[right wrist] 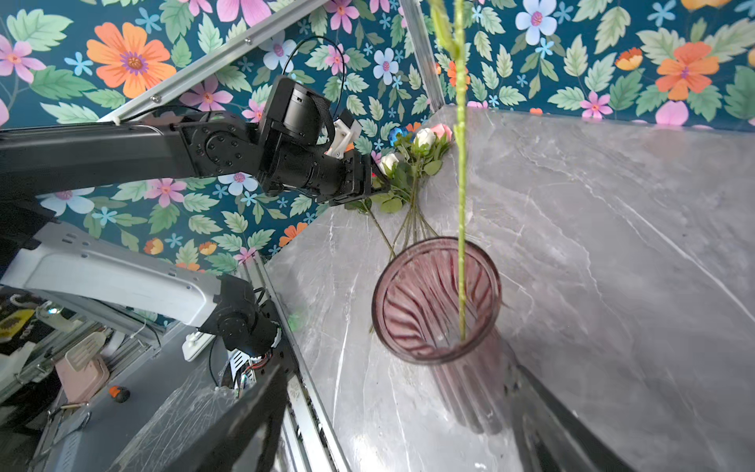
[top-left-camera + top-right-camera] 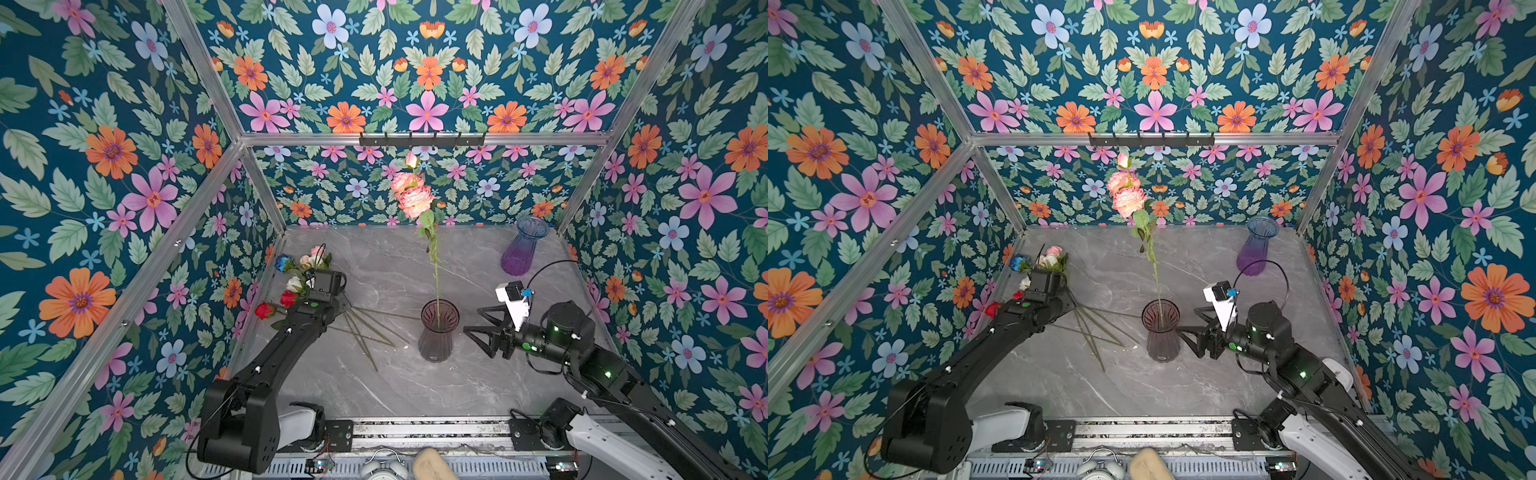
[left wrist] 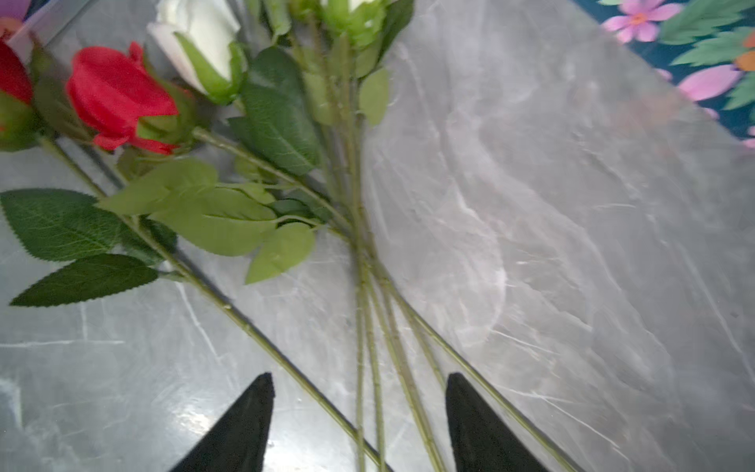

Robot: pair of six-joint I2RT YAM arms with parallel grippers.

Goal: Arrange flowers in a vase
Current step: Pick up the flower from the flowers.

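A ribbed, smoky-pink vase (image 2: pixel 432 347) stood on the grey marbled worktop (image 2: pixel 374 386), slightly toward 5 o'clock from its middle. Two frilly pink blooms and a small bud rose from it on a long thin stem (image 2: pixel 436 282). The foot of the stem was inside the glass and the heads leaned toward 12 o'clock.

The right arm's fingers (image 2: pixel 473 332) were spread wide and held nothing. They sat at the vase's 3 o'clock, just beside its neck, with a gap showing between them and the glass.

The other flowers (image 2: pixel 293 286) lay in a loose fan at the worktop's 9 o'clock edge. A red rose (image 3: pixel 118 94), a white rose (image 3: pixel 200 41) and a blue rose (image 2: pixel 283 262) had their heads near the wall. Their crossed stems (image 3: pixel 367 327) pointed toward the vase.

The left arm's fingers (image 3: pixel 261 400) hung low over those stems. They were parted, with several stems running between the tips, and had not closed on any.

A purple vase (image 2: pixel 521 249) stood in the 1 o'clock corner.
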